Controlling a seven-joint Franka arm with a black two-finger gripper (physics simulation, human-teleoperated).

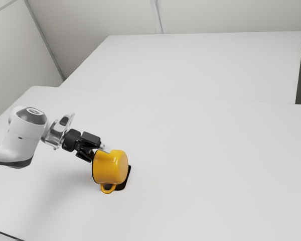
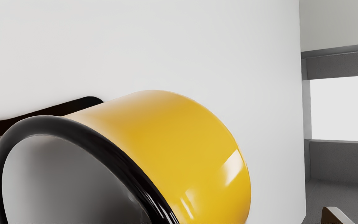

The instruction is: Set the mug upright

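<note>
End effector (image 1: 98,152): reaching in at the mouth end of the mug, close above its rim; holding its fingers apart, clamping nothing; in the wrist view, showing one fingertip (image 2: 337,216) beside the mug with a gap between, the other being hidden
Arm (image 1: 24,138): coming in from the exterior view's left, leaning toward the mug
Mug (image 1: 111,167): lying on its side on the worktop, just below the end effector in the exterior view
Black rim (image 2: 107,152): facing back toward the arm, opening onto a grey inside
Handle (image 1: 108,190): sticking out from the mug's side, pointing toward the exterior view's near edge
Dark object (image 1: 122,186): lying low on the worktop, partly hidden by the mug; touching or not, impossible to tell
Worktop (image 1: 200,165): carrying the mug and the dark object
White surface (image 1: 190,60): stretching beyond the worktop
Walls (image 1: 90,25): standing behind, pale and plain
</note>
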